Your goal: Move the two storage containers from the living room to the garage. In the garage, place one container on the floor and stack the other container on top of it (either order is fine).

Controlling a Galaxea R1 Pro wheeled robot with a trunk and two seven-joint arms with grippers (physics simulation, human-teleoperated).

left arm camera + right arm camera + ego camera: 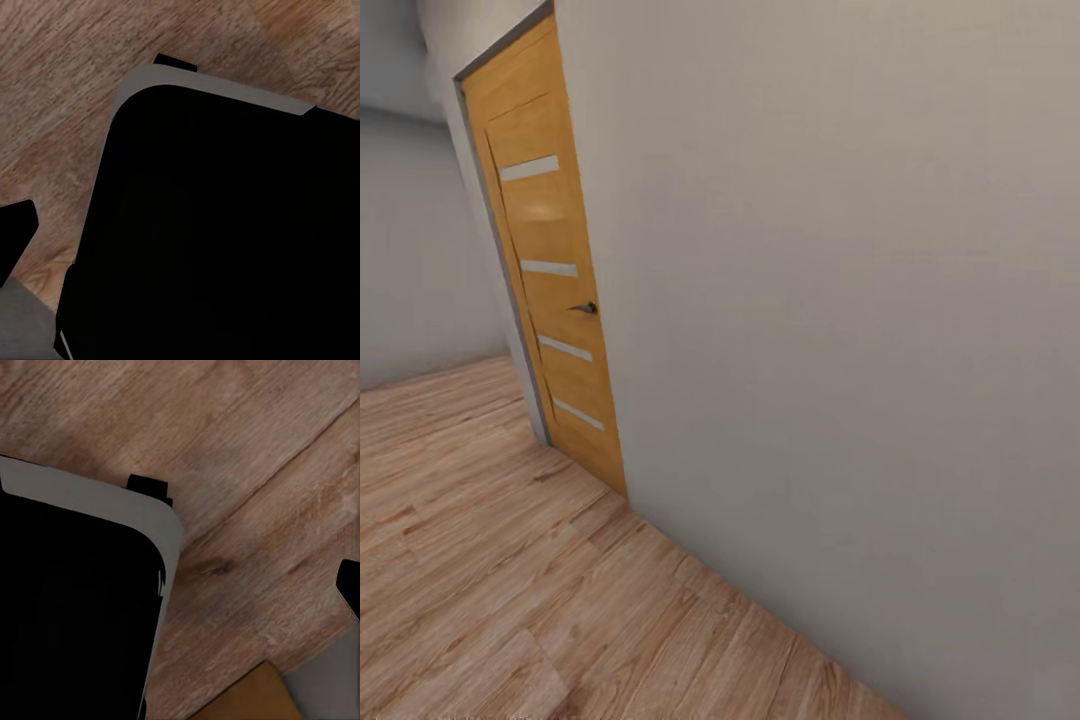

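The two storage containers are out of view. I am on light wood-plank floor (pixel 480 560) beside a plain pale wall (pixel 840 300). In the left wrist view one dark fingertip (pixel 15 232) pokes in at the picture's edge, above the floor (pixel 60 97). In the right wrist view one dark fingertip (pixel 351 585) likewise shows at the edge. Only one finger of each gripper shows, so how the jaws stand is unclear. Nothing shows between or against the fingers.
An orange wooden door (pixel 555 280) with narrow frosted slits and a dark handle (pixel 586 308) stands shut in the wall ahead left. My black, grey-rimmed base (pixel 225 240) (pixel 67 615) sits low over the planks. Floor stretches away to the left.
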